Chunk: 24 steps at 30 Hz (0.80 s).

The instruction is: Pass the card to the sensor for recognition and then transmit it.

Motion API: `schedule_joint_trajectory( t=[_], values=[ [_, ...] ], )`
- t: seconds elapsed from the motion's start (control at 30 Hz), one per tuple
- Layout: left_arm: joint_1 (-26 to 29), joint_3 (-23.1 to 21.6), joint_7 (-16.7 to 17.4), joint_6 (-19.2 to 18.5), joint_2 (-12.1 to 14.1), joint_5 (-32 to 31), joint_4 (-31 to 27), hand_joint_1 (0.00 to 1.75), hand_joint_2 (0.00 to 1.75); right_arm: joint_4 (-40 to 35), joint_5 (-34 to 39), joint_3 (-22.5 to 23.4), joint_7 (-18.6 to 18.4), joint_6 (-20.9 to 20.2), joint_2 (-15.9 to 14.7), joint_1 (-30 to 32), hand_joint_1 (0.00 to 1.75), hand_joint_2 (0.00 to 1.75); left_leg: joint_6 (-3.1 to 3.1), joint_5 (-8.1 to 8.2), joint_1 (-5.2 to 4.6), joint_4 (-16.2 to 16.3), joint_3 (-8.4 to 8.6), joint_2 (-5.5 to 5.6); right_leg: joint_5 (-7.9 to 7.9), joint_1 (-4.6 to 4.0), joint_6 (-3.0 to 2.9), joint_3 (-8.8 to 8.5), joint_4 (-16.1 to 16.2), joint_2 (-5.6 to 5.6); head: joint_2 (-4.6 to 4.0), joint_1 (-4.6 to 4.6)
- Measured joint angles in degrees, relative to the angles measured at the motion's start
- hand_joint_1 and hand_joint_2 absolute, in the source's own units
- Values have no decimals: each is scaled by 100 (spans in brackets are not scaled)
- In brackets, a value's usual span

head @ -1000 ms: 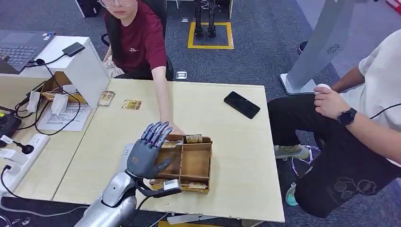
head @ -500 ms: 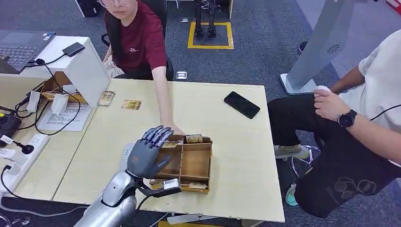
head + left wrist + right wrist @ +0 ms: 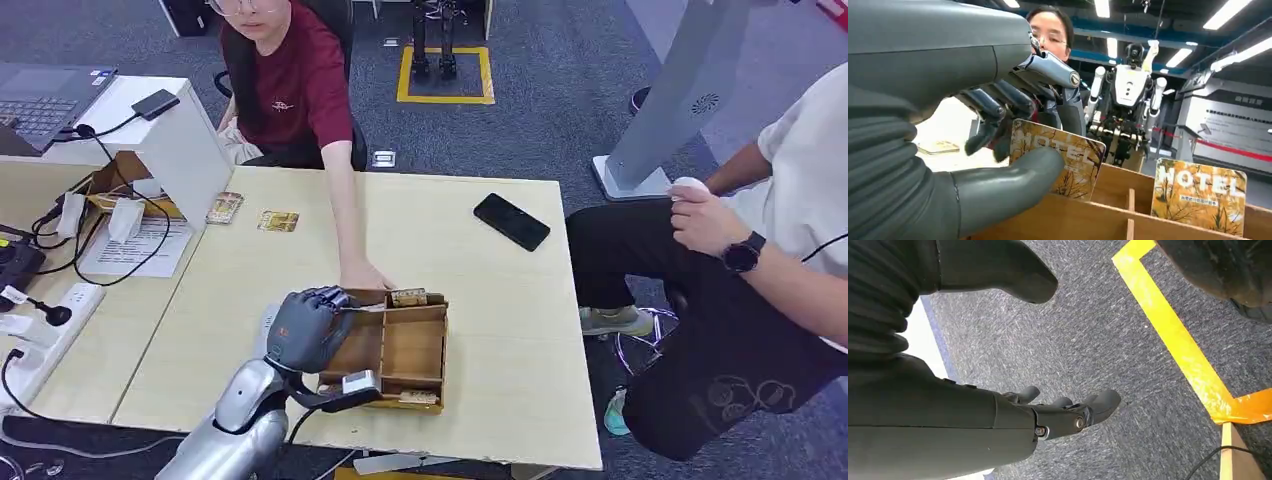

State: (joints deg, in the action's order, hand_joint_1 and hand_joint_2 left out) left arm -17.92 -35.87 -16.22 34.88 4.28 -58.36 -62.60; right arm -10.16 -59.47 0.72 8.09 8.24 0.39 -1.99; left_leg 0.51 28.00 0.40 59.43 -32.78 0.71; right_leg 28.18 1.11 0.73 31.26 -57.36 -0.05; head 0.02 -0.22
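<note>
- Left hand (image 3: 308,328) sat at the left end of the wooden box (image 3: 412,350), thumb and fingers closing around an upright hotel card (image 3: 1058,162); grip not yet plainly firm.
- Best lifted straight up, clear of the box wall and dividers.
- A person's hand (image 3: 362,275) rested just behind the box; open tabletop (image 3: 500,330) lay to its right.
- Right hand (image 3: 1063,412) hung slack and empty over the floor.

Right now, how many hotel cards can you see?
At least 4: one between the left hand's thumb and fingers, one upright in the wooden box, two lying flat near the white stand. Others may be hidden.
</note>
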Motion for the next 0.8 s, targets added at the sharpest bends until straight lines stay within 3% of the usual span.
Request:
schedule_joint_trajectory(
  t=[0.13, 0.27, 0.4, 0.57, 0.8],
  values=[
    [1, 15, -39, -35, 0, 114, 0, 175, 175, 0, 0, 0, 2, 2, 0, -1, 0, 175, 0, 0, 0, 0, 0, 0, 0, 0, 0, 0, 0, 0, 0, 0],
    [3, 107, -247, -127, 9, 667, -79, 175, 175, 0, 7, 0, 13, 15, 0, 1, 0, 175, 0, 0, 0, 0, 0, 0, 0, 0, 0, 1, 0, 0, 0, 0],
    [-37, 302, -348, -416, 101, 1200, -676, 175, 175, 0, 11, 0, 0, 17, 2, 1, 0, 175, 0, -1, 1, 0, -1, 1, 0, -1, 0, 1, -1, 0, 0, 0],
    [-120, 492, -288, -634, 197, 1303, -1292, 175, 175, 0, 9, 0, -11, 17, 2, 1, 0, 175, 0, 0, 1, 0, -1, 0, 0, 0, 0, 0, -1, 0, -2, -2],
    [-127, 579, -398, -597, 240, 1443, -1561, 175, 175, 0, 15, 2, -13, 22, 2, 2, 0, 175, 0, -1, 0, 0, -1, 1, 0, 0, 0, 1, -1, 0, -2, 0]
  ],
)
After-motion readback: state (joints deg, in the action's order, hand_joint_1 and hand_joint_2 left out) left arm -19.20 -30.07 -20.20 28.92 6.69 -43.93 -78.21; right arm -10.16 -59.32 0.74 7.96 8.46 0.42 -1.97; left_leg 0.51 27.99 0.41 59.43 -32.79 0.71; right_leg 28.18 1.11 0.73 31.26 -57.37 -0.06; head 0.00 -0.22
